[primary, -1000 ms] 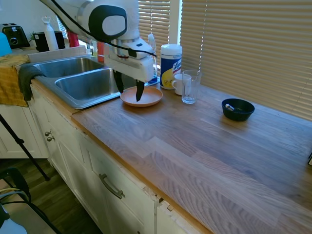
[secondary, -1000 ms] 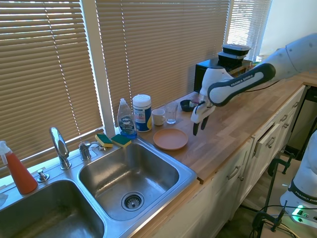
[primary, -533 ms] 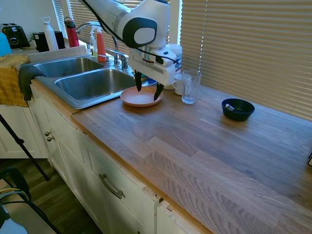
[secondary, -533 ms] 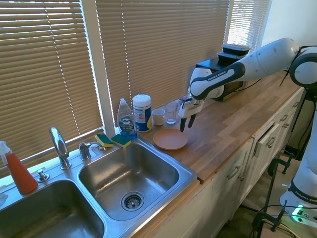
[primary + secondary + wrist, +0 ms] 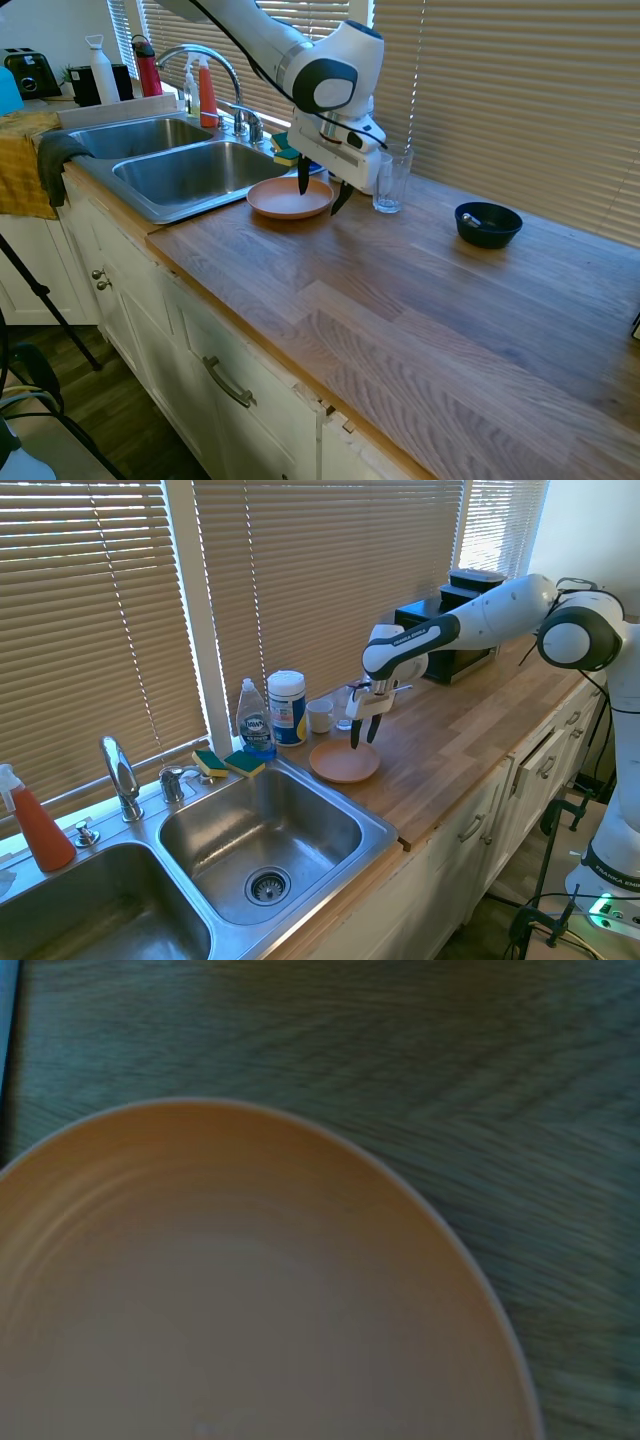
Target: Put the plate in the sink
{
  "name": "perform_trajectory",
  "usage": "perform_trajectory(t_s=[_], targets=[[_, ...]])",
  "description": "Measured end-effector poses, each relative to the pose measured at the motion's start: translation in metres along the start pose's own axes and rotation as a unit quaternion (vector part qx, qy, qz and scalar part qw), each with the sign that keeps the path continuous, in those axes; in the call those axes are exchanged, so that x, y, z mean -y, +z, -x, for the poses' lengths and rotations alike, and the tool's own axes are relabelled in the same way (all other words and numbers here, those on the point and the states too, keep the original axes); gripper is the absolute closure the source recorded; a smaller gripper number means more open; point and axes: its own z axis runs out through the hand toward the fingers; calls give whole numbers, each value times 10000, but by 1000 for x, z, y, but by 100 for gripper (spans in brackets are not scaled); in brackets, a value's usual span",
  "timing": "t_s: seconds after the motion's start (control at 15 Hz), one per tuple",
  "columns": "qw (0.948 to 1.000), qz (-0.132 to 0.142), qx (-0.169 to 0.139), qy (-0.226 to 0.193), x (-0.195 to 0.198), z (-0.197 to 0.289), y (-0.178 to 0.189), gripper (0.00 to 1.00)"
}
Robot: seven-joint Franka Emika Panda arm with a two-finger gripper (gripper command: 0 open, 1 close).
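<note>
the plate point(image 5: 289, 198) is shown flat on the wooden tabletop point(image 5: 420, 290), just beside the sink point(image 5: 175, 170), at its right basin's corner. in the first exterior view a dark bowl point(image 5: 487, 224) is seen well apart to the right, and a glass point(image 5: 389, 180) is seen close behind the jaws; in the second exterior view the drain point(image 5: 267, 885), faucet point(image 5: 120, 776), soap bottle point(image 5: 255, 720) and two sponges point(image 5: 228, 763) are shown instead. in the wrist view only part of the plate and the wood grain are shown, blurred. the arm is reached across from the side away from the sink, wrist bent downward, with the jaws point(image 5: 322, 190) point(image 5: 360, 732) spread apart and empty, one finger over the plate's far edge and one just outside it. compared with half a second ago, the jaws are seen shifted towards the glass and lower over the rim; the plate is unmoved.
</note>
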Motion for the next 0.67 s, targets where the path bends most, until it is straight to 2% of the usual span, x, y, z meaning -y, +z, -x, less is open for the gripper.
perform_trajectory(t_s=[0.67], targets=[[9997, -14, 173, -158, 20, 0, 14, 100]])
